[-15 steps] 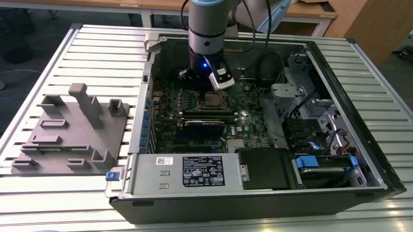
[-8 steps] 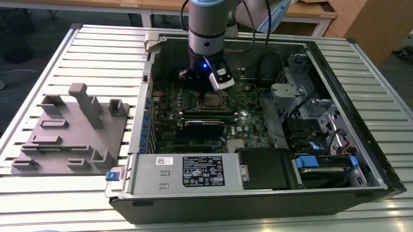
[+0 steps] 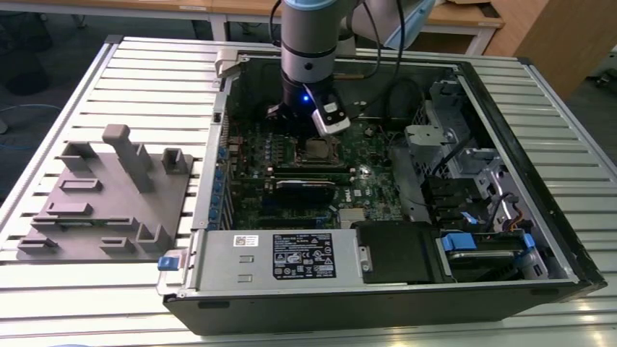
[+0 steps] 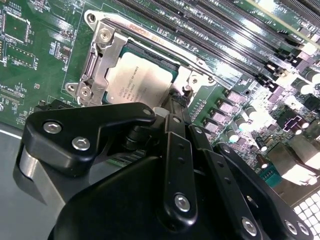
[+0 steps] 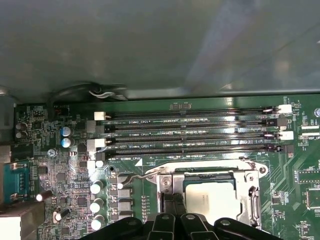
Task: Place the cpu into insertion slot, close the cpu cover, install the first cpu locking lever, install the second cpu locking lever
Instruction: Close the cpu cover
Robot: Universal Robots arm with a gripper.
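While the exterior view takes in the whole open computer case [image 3: 386, 303] on the slatted table [image 3: 135, 65], with the arm [image 3: 308, 50] standing inside it, both wrist views look closely at the green motherboard [image 5: 65, 190]. Inside the case, the cpu [image 4: 142, 75] sits in the insertion slot [image 4: 152, 54], beside the long memory slots [image 5: 190, 132], and the cpu cover [image 4: 107, 47] lies flat around it. The gripper [image 5: 172, 197] stands at a corner of the slot, just beside the chip, its jaws apparently pressed together. A thin wire lever [image 5: 131, 177] juts out nearby; whether they touch is unclear.
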